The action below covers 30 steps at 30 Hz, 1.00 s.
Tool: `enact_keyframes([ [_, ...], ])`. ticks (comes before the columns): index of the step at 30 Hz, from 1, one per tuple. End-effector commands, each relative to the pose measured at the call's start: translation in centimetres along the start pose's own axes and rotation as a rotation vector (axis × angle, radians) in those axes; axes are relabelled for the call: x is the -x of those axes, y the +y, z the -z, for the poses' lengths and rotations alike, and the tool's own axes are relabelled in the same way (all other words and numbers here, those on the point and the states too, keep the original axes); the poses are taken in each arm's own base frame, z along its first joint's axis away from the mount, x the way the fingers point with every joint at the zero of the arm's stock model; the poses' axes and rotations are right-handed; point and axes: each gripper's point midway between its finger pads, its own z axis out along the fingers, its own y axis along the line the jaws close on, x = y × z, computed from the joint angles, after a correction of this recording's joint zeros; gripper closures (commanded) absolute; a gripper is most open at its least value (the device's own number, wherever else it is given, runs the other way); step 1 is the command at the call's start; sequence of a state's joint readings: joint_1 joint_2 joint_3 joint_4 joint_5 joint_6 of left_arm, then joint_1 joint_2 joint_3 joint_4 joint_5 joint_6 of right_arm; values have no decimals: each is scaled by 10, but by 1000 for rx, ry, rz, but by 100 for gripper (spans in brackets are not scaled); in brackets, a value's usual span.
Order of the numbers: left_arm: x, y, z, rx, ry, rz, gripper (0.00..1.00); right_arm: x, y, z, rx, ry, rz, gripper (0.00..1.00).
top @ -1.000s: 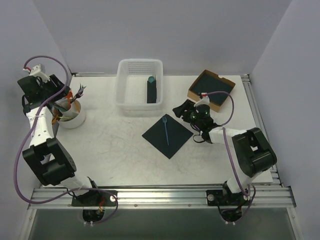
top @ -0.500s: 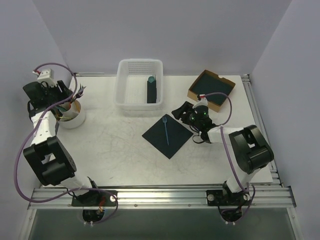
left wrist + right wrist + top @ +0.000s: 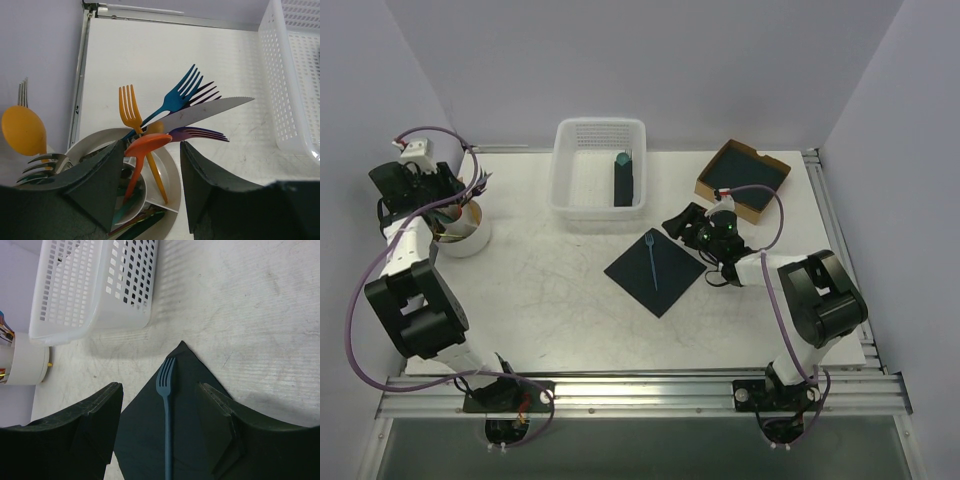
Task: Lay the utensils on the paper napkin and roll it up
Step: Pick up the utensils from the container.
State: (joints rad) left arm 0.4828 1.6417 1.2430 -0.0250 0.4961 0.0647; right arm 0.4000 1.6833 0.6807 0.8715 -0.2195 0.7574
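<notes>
Snagging risk: left gripper [image 3: 152,150], spread astride the orange spoon [image 3: 145,144], may drag the adjacent knife [image 3: 200,112] out; right gripper [image 3: 159,386] hangs spread.

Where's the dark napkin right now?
In the top view the napkin lies flat just right of centre, a teal fork on it, on the near side of the white basket and just left of the right claw.

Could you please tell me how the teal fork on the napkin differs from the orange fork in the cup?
The teal fork lies flat on the napkin, alone; the orange fork stands tilted in the cup, tines up, crowded by other cutlery. The teal fork is dark, the orange fork bright. Both are slim forks.
</notes>
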Motion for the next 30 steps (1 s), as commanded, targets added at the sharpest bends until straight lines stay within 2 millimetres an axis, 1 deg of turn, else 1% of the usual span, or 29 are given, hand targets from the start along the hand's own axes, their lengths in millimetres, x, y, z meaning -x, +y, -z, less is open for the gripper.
enact_keyframes([
  [1, 31, 8, 1, 19, -73, -67, 43, 16, 15, -4, 55, -41, 5, 40],
  [2, 31, 11, 2, 37, -76, -69, 41, 16, 15, -5, 55, -39, 5, 40],
  [5, 33, 13, 0, 41, -76, -78, 41, 15, 14, -5, 54, -36, 2, 40],
  [6, 27, 11, -4, 21, -61, -75, 41, 16, 13, -5, 55, -37, -1, 40],
  [7, 28, 13, -5, 23, -59, -72, 41, 15, 14, -6, 57, -35, 1, 40],
  [8, 24, 15, -7, 25, -52, -67, 41, 15, 13, -6, 56, -33, -1, 40],
  [12, 18, 15, -11, 14, -39, -61, 41, 14, 13, -6, 58, -31, -3, 40],
  [17, 13, 16, -16, 11, -29, -52, 41, 13, 12, -7, 56, -27, -4, 40],
  [21, 13, 15, -17, 7, -39, -44, 41, 13, 10, -7, 53, -26, -4, 40],
  [22, 14, 15, -17, 7, -42, -44, 43, 14, 11, -8, 54, -27, -5, 40],
  [23, 14, 15, -18, 2, -42, -45, 48, 13, 11, -7, 53, -26, -4, 40],
  [25, 15, 14, -18, -2, -42, -42, 54, 14, 10, -8, 53, -27, -6, 40],
  [26, 14, 14, -18, -1, -41, -38, 58, 14, 10, -8, 52, -27, -5, 40],
  [30, 20, 12, -15, -6, -61, -41, 64, 13, 10, -8, 56, -21, -6, 40],
])
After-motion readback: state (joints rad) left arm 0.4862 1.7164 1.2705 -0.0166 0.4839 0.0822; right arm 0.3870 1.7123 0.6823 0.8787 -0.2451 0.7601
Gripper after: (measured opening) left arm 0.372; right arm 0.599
